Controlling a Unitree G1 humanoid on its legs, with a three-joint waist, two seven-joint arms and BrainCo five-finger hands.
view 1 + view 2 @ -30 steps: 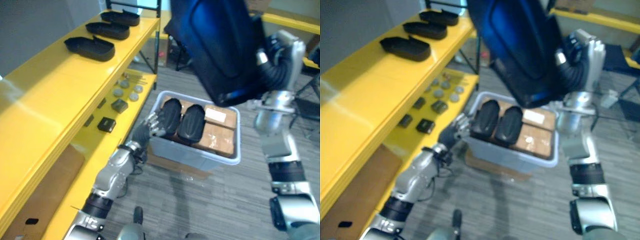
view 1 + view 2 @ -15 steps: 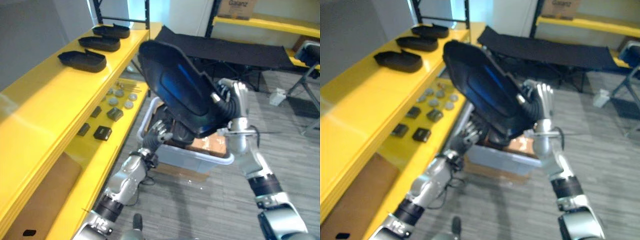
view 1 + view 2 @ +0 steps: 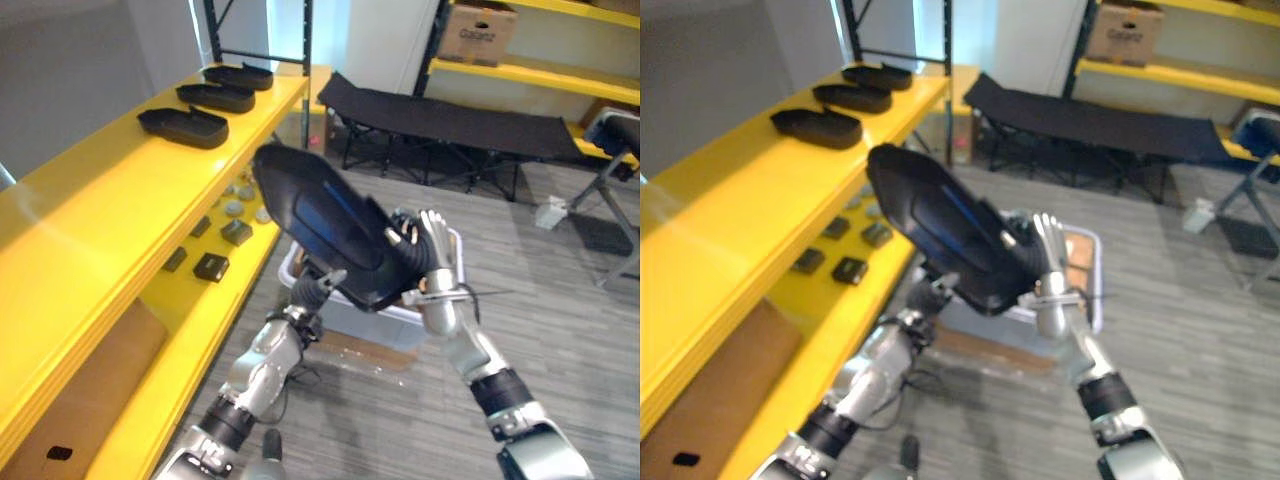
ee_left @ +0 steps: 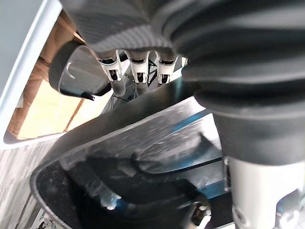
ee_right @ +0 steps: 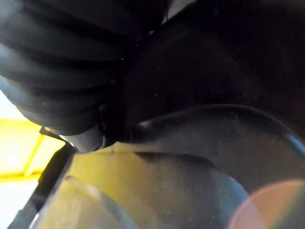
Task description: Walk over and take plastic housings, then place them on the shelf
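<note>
Pinching lower end of black plastic housing [image 3: 320, 220] with right hand [image 3: 432, 250] at frame centre, fingers laid up its back. Holding it tilted in the air, above grey bin [image 3: 345, 318]. Left hand [image 3: 322, 288] just under housing's lower edge, fingers relaxed and loose, gripping nothing; cannot tell if touching. Along left side, yellow shelf [image 3: 110, 190] with three more housings [image 3: 183, 125] in a row at upper left. Small parts [image 3: 211, 267] on lower level. Black cot [image 3: 450, 118] at upper right.
</note>
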